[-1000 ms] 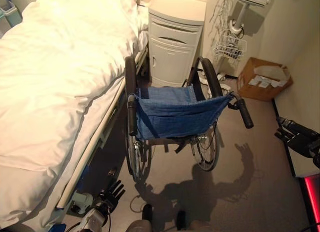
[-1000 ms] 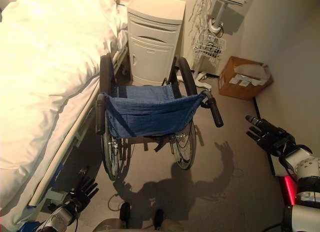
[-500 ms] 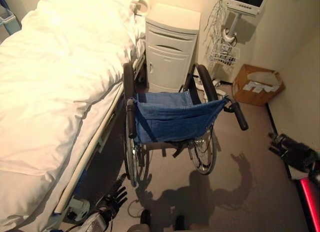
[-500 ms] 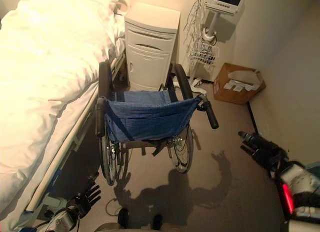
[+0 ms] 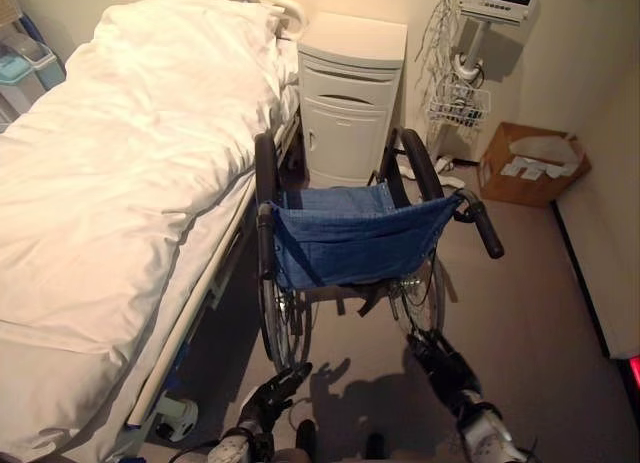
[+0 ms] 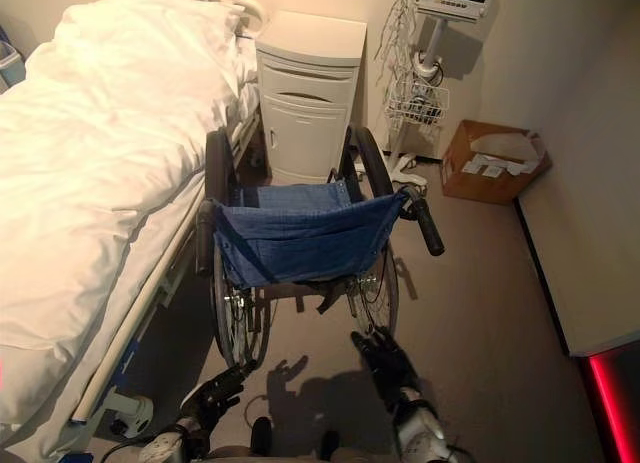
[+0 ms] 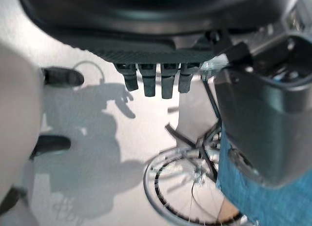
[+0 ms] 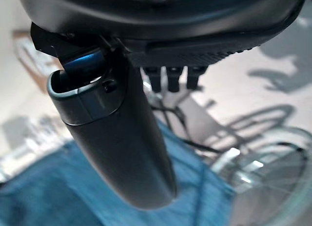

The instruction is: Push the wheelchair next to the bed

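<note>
Left eye view: hands behind wheelchair

Left hand (image 5: 272,395) and right hand (image 5: 443,361) are held well above the floor, fingers relaxed, holding nothing. Wheelchair (image 5: 350,238) stands just beside the bed (image 5: 120,183), cabinet (image 5: 350,93) beyond.

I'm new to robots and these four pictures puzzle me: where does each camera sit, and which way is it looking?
Left eye view: on the head, looking down at the wheelchair beside the bed; left hand and right hand low in view.
Right eye view: beside it, facing the same way; same hands.
Left wrist view: on the left wrist, looking past its fingers at a wheel and floor.
Right wrist view: on the right wrist, looking past its thumb at the blue seat.
Both wrist views share the wheelchair.
</note>
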{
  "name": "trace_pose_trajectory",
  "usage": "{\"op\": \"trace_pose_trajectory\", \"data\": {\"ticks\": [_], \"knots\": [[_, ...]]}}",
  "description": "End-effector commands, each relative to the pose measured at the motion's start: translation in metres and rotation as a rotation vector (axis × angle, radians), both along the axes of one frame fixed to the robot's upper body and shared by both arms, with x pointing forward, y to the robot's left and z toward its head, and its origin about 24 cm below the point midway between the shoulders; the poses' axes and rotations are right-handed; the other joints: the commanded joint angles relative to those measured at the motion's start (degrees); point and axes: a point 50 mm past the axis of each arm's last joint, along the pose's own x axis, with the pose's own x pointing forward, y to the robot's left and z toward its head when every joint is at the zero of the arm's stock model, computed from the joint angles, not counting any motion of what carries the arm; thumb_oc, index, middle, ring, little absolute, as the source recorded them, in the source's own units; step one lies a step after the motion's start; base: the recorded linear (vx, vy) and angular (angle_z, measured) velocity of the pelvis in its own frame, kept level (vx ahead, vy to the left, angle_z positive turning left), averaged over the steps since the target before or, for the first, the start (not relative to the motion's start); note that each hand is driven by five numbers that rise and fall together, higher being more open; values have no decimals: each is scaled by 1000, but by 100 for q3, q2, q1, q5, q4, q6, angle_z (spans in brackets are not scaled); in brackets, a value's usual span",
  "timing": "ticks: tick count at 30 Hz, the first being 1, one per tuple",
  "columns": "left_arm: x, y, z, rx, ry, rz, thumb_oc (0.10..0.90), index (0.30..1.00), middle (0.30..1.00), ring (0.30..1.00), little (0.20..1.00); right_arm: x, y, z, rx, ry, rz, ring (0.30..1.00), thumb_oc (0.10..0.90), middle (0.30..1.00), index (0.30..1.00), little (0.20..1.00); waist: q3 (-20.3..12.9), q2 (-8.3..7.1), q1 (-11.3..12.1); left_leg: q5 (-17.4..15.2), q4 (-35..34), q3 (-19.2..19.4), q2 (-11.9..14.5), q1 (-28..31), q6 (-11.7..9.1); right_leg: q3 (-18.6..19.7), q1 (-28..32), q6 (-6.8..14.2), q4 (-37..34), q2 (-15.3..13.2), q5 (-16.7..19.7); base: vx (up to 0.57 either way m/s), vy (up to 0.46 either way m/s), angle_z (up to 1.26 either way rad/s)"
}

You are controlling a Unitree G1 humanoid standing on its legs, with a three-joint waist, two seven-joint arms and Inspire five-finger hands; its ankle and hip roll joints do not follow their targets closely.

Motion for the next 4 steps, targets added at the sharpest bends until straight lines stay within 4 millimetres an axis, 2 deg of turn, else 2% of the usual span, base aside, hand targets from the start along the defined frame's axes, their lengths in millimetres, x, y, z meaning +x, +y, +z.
{"op": "trace_pose_trajectory", "data": {"ticks": [1, 4], "knots": [[33, -21, 20, -42, -206, -119, 800, 900, 900, 900, 900, 30, -23, 28, -102, -217, 33, 900, 800, 900, 900, 900, -104, 99, 89, -1017, 617, 40, -210, 52, 148, 109, -499, 126, 898, 17, -241, 7, 57, 3], [37, -30, 23, -73, -227, -140, 800, 900, 900, 900, 900, 19, -2, 16, -92, -153, 142, 900, 800, 900, 900, 900, -91, 193, 16, -1018, 658, 36, -236, 40, 151, 139, -518, 99, 960, 23, -290, 3, 100, -1]]}}
